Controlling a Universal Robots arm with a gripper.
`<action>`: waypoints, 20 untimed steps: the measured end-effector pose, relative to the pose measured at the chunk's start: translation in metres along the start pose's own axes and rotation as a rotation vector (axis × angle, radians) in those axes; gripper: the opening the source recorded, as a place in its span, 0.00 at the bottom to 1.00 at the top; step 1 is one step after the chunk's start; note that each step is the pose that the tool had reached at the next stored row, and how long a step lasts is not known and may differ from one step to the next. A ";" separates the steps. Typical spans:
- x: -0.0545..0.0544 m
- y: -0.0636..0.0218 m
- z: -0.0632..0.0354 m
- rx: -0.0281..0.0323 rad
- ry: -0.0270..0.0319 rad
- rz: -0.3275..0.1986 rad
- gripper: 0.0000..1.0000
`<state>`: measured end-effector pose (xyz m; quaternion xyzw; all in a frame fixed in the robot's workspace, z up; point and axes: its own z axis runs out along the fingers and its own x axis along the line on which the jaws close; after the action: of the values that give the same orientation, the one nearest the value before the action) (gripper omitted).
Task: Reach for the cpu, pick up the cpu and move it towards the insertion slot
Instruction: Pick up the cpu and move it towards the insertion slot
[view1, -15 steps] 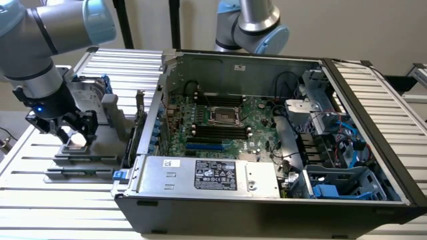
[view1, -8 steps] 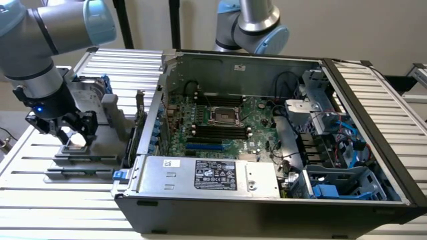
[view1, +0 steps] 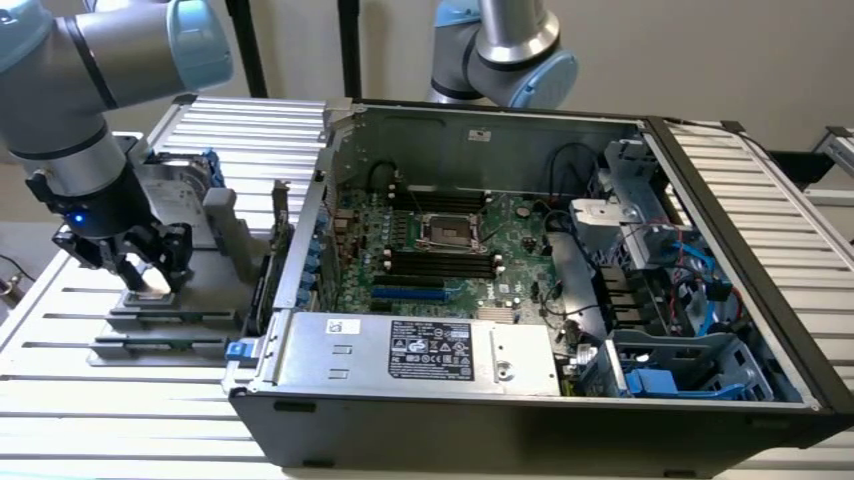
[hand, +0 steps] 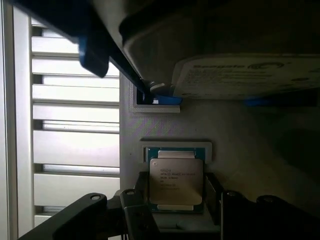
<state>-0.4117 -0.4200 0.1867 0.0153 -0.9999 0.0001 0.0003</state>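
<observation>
Over the holder block (view1: 160, 318) at the exterior view's left: gripper (view1: 144, 272), jaws spread, flanking the cpu (hand: 176, 181), which lies seated, unlifted. Reach apparently complete; lift and carry to the insertion slot (view1: 450, 231) outstanding.

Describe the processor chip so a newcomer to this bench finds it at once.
Start at the open computer case; on the exterior view's left of it a grey stand sits on the slatted table. The gripper hangs over the chip lying flat there. It is a small silvery square with printed text and a green rim, unlike the big labelled drive with blue clips beside it.
</observation>
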 end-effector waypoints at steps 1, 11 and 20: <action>0.000 0.0000 0.0000 0.0002 0.0000 0.000 0.54; 0.000 0.0000 -0.0020 0.0002 -0.0004 0.000 0.54; -0.001 0.0000 -0.0310 0.0002 0.0032 0.000 0.54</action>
<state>-0.4106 -0.4200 0.2177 0.0153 -0.9999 0.0002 0.0019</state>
